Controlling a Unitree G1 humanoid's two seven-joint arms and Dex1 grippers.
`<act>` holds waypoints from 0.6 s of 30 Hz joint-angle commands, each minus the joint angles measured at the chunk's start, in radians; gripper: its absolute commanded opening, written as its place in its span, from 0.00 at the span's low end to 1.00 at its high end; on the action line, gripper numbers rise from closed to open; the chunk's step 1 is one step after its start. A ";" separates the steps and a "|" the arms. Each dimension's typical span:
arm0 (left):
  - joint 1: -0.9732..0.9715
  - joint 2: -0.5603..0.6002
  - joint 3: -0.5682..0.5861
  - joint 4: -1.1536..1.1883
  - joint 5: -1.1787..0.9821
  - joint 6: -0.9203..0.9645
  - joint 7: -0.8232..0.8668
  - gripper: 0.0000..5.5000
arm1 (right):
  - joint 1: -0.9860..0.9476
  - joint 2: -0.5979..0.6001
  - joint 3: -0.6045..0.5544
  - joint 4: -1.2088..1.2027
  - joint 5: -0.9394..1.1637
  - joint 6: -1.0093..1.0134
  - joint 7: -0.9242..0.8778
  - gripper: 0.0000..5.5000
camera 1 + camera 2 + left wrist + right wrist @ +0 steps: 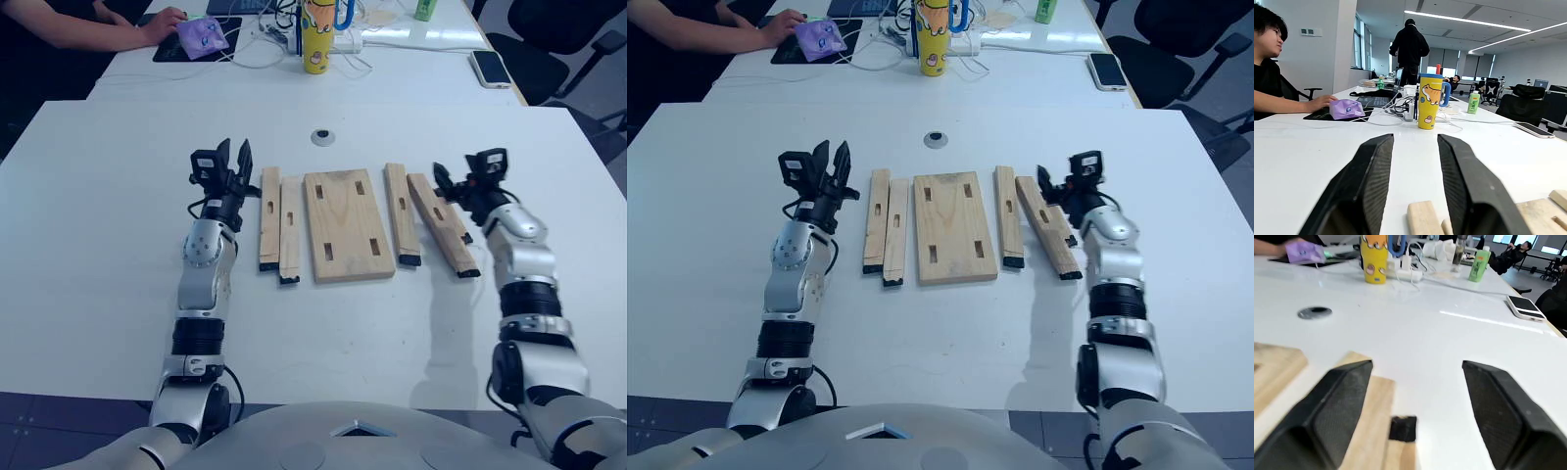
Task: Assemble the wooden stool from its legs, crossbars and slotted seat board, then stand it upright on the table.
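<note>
Left gripper (233,149) and right gripper (453,181) both gape wide, empty. 1 leg (269,217) lies close by each: stiff, light, probably smooth, so pinch across its narrow width.

Far counter (411,73): yellow cartoon tumbler (315,44) upright; purple object (202,38), possibly a pouch, on dark mat (168,51); green bottle (425,9); phone (490,69) flat near right edge. Black office chair (563,54) beside it. Round grommet (323,137) nearer.
</note>
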 commanded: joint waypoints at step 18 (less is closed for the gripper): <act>0.060 -0.016 -0.012 -0.073 -0.024 0.037 -0.022 0.30 | -0.017 -0.132 0.104 0.101 -0.057 0.118 0.276 0.62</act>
